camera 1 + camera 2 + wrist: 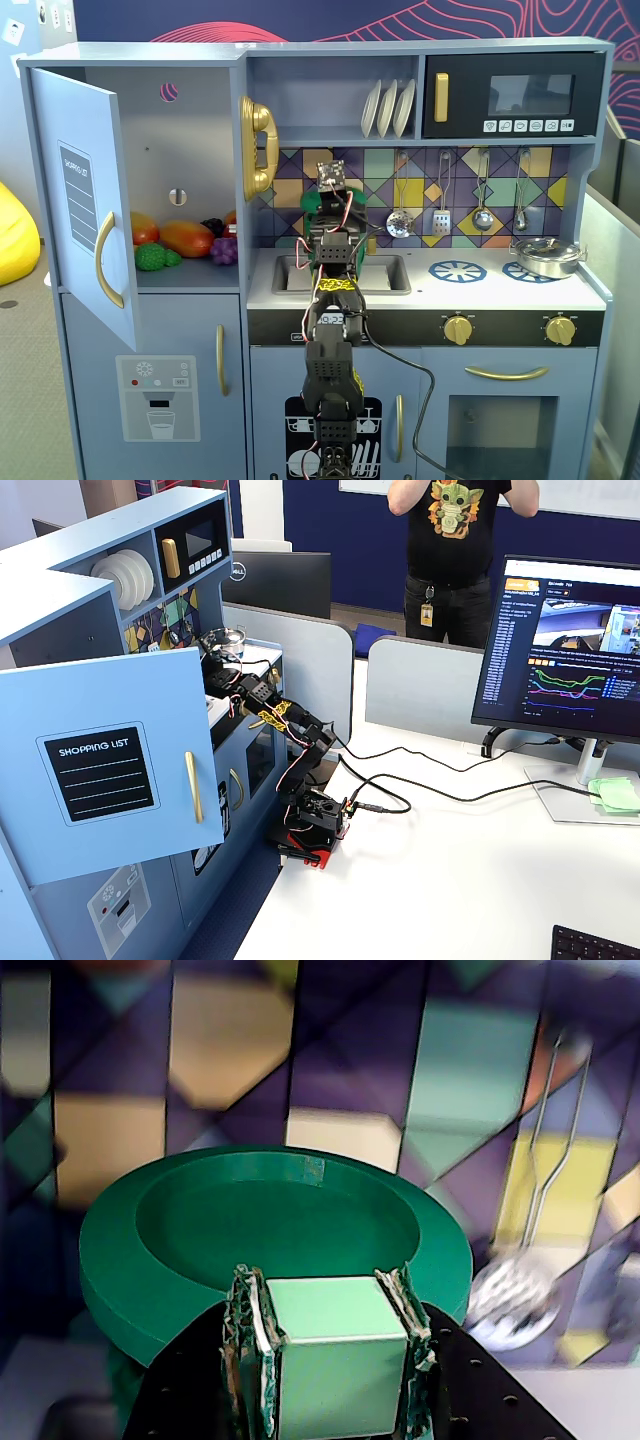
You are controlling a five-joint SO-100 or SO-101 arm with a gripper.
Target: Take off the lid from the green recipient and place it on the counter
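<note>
The fingers are clamped on the pale green knob of the lid, seen in the wrist view. Behind it hangs a slotted spoon against the tiled wall.

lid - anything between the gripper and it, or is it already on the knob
Nothing visible stands between them. In the wrist view the gripper has its two fingers closed on the light-green square knob in the middle of the lid, which appears to be clear of the green recipient.

One fixed view faces the counter frontally, another perhaps from its side; wrist view close.
</note>
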